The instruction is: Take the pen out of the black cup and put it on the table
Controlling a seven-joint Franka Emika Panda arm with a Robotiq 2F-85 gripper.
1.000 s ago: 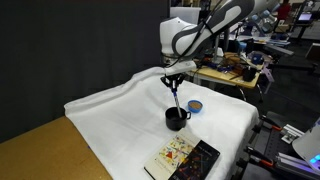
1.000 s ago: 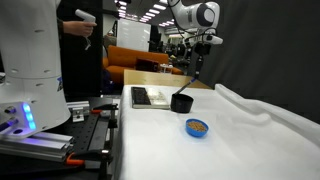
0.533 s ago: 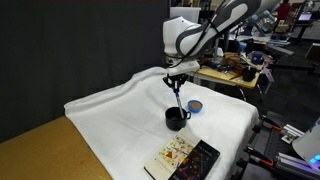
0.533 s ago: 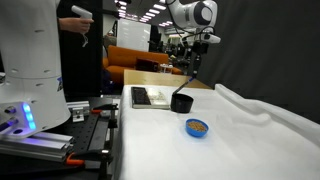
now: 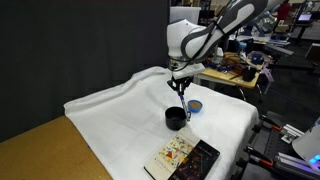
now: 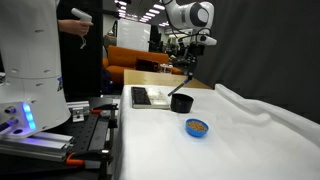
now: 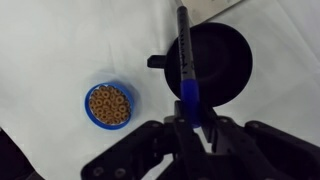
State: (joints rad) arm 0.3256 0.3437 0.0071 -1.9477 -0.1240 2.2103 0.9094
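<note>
Vs 1 s ago: arm has shifted a bit toward frame right and down in an exterior view, and the pen (image 5: pixel 186 100) has moved with it.

Gripper (image 5: pixel 181 89) hangs right of centre, upper half of frame, pointing down, jaws pinched narrow on the pen's top end. Pen hangs below the fingers, slightly tilted, lower tip at about cup rim height. Can't tell if the tip is fully clear.

Wrist view: gripper (image 7: pixel 193 125) comes in from bottom centre. Pen (image 7: pixel 186 60) runs from the fingers up the frame and crosses the cup (image 7: pixel 225 60), which sits upper right of centre, handle pointing frame left. Blue part of the pen is nearest the fingers, darker part further off.

Cup stands upright on the table (image 5: pixel 110 110). Round blue bowl (image 7: pixel 108 105) lies just beside the cup, at frame left in the wrist view. Book (image 5: pixel 185 158) lies near the table's lower edge, apart from the cup.
</note>
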